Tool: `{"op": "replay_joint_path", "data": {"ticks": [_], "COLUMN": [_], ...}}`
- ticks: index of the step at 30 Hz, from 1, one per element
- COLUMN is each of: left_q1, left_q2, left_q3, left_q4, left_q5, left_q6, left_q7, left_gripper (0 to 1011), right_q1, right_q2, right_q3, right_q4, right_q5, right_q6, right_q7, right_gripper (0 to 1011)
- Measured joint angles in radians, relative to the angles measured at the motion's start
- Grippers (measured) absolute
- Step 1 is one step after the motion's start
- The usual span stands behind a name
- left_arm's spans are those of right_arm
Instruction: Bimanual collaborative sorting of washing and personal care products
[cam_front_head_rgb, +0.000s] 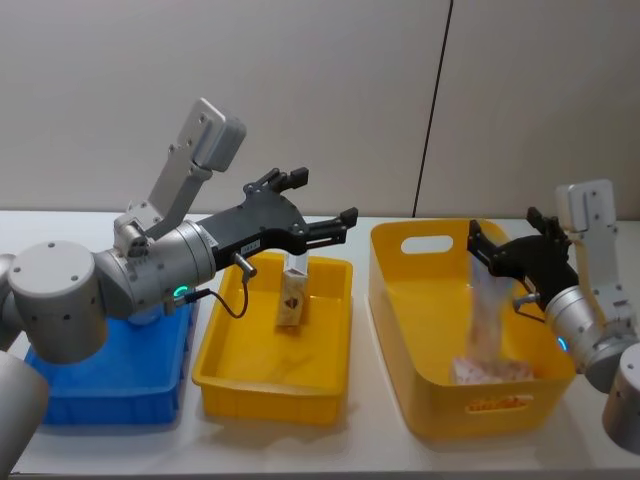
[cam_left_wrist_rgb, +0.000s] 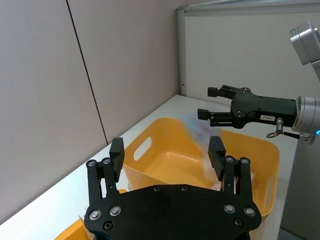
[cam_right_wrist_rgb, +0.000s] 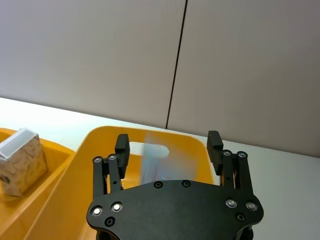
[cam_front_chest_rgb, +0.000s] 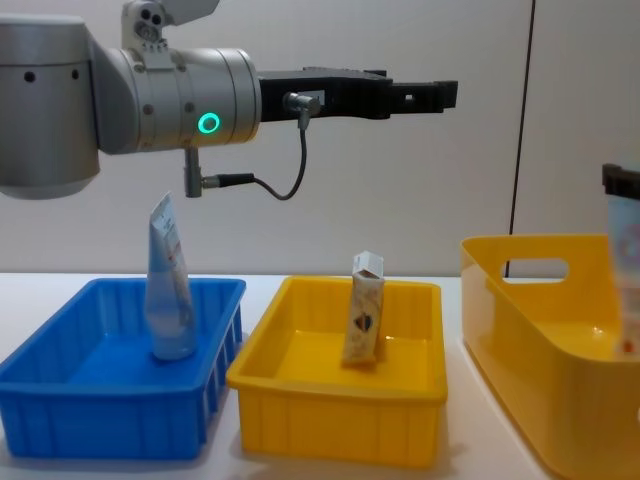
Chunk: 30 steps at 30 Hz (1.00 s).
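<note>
Yellow shallow tray (cam_front_head_rgb: 225, 385) holds 1 upright carton (cam_front_head_rgb: 292, 298); blue bin (cam_front_chest_rgb: 60, 420) holds 1 tube (cam_front_chest_rgb: 168, 290). Right end effector (cam_front_head_rgb: 508, 250), at 3 o'clock, released, with a blurred tube (cam_front_head_rgb: 487, 310) beneath it in the deep yellow bin (cam_front_head_rgb: 400, 330). Left end effector (cam_front_head_rgb: 335, 222) released above the tray. Sorting appears well advanced.

Silver arms — black grippers; cables

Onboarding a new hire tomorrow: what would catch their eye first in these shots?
Probably the blurred tube dropping below the open right gripper into the deep yellow bin. Next, the left gripper, jaws open, above the patterned carton standing upright in the shallow yellow tray. A pale blue tube stands upright in the blue bin.
</note>
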Motion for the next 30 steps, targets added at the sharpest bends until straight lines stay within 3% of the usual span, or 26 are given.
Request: {"op": "replay_joint_path", "data": {"ticks": [5,30], "left_q1": [0.0,0.0], "left_q2": [0.0,0.0], "left_q3": [0.0,0.0], "left_q4": [0.0,0.0], "left_q5": [0.0,0.0], "left_q6": [0.0,0.0], "left_q7": [0.0,0.0], "left_gripper": [1001,1001], "right_q1": [-0.001,-0.003], "right_q2": [0.002,0.004], "right_q3": [0.006,0.016], "right_q4": [0.002,0.005], "right_q5": [0.0,-0.002], "right_q6": [0.003,0.007], "right_q7": [-0.005,-0.012], "right_gripper": [1002,1002]}}
